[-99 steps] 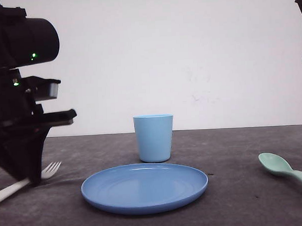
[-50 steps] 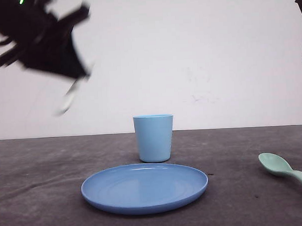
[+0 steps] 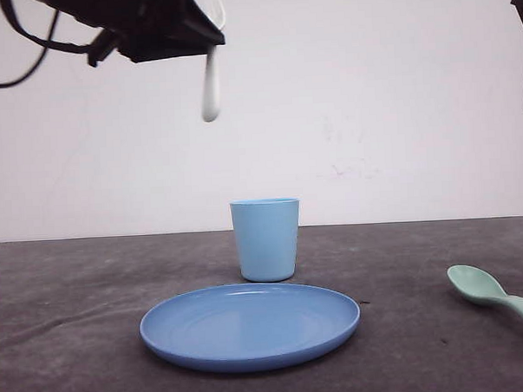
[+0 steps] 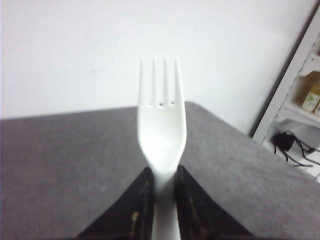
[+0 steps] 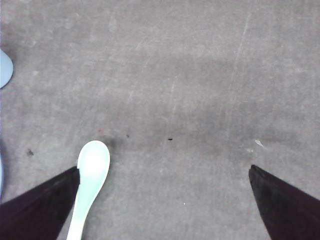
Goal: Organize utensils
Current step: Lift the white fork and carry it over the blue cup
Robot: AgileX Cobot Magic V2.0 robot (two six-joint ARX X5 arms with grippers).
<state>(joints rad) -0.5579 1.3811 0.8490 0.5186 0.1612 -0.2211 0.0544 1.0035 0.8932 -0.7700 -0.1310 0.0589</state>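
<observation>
While pinched in left end effector (image 4: 162, 200), fork (image 3: 210, 85) aloft upper left above cup (image 3: 266, 239); spoon (image 3: 496, 294) untouched lower right, right end effector (image 5: 162, 200) spread.

You have one fork (image 4: 162, 131), one spoon (image 3: 494, 295), one cup (image 3: 266, 239) and one plate (image 3: 250, 326) on one table (image 3: 75, 291).

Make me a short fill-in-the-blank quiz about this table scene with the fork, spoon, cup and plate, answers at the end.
1. The left gripper is shut on the small white plastic ____.
2. The mint-green plastic spoon lies on the dark grey table, near the open ____ gripper.
3. The light blue plastic cup stands upright just behind the round blue ____.
4. In the front view, the handle of the held utensil hangs high above the table, pointing ____.

Missing words: fork; right; plate; down
</observation>
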